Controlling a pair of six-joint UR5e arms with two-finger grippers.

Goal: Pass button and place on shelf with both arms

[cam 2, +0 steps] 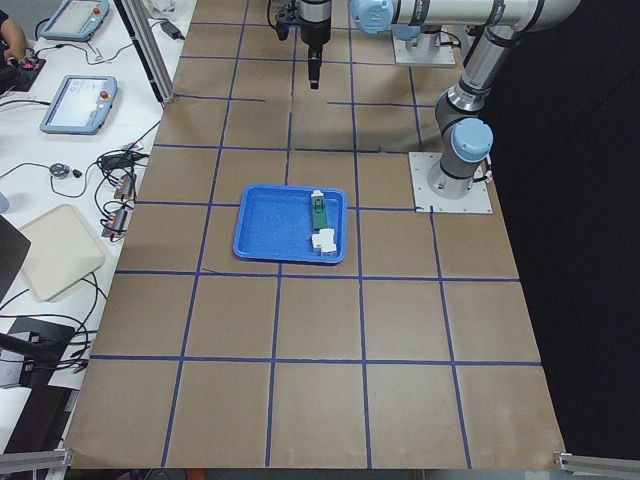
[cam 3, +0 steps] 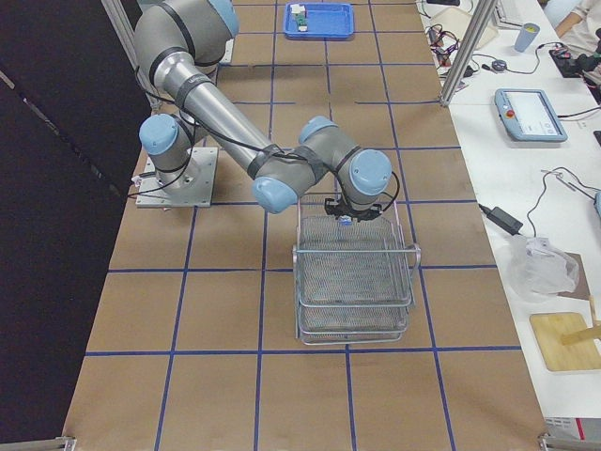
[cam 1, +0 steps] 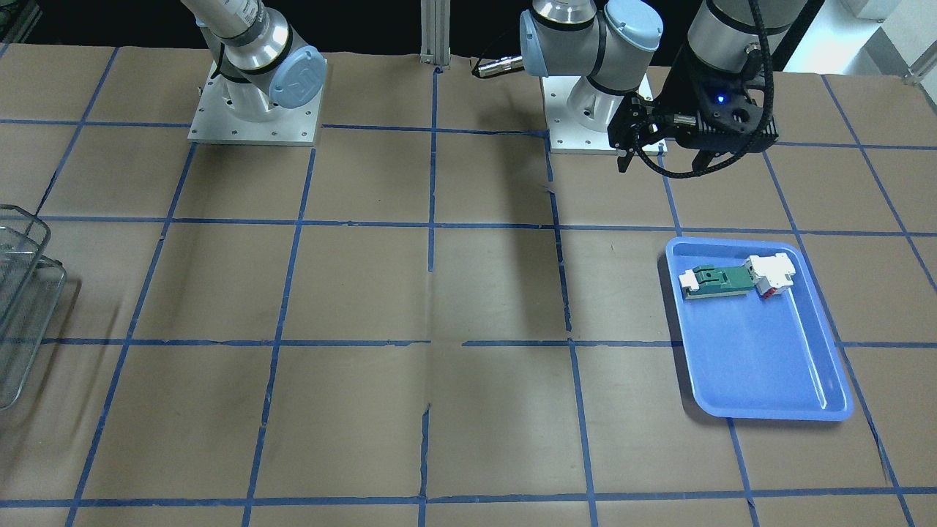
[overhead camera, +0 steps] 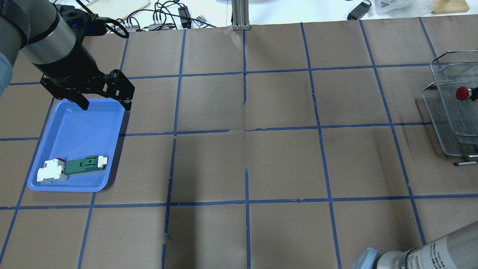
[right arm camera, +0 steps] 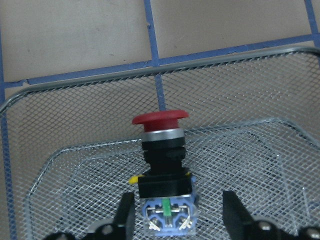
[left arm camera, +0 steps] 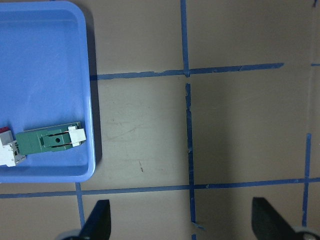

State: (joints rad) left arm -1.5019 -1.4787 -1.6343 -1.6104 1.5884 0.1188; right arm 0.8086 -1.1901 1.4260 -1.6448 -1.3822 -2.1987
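The button [right arm camera: 161, 150], with a red cap, black collar and blue block, lies on the top mesh of the wire shelf [right arm camera: 225, 57]. My right gripper [right arm camera: 179, 217] is open, with a finger [right arm camera: 126, 212] on each side of the block and a gap on the right. The red cap [overhead camera: 463, 93] shows in the overhead view inside the shelf [overhead camera: 446, 112]. The shelf also shows in the right side view [cam 3: 352, 282] and the front view [cam 1: 22, 293]. My left gripper [overhead camera: 104, 104] is open and empty above the table beside the blue tray; it also shows in the front view [cam 1: 665, 161].
The blue tray [overhead camera: 74, 127] holds a green-and-white flat component [overhead camera: 86, 165] and a white block with a red bit [overhead camera: 50, 173]. The same tray shows in the front view [cam 1: 761, 366]. Brown paper with blue tape lines covers the table. Cables and tablets lie beyond its far edge.
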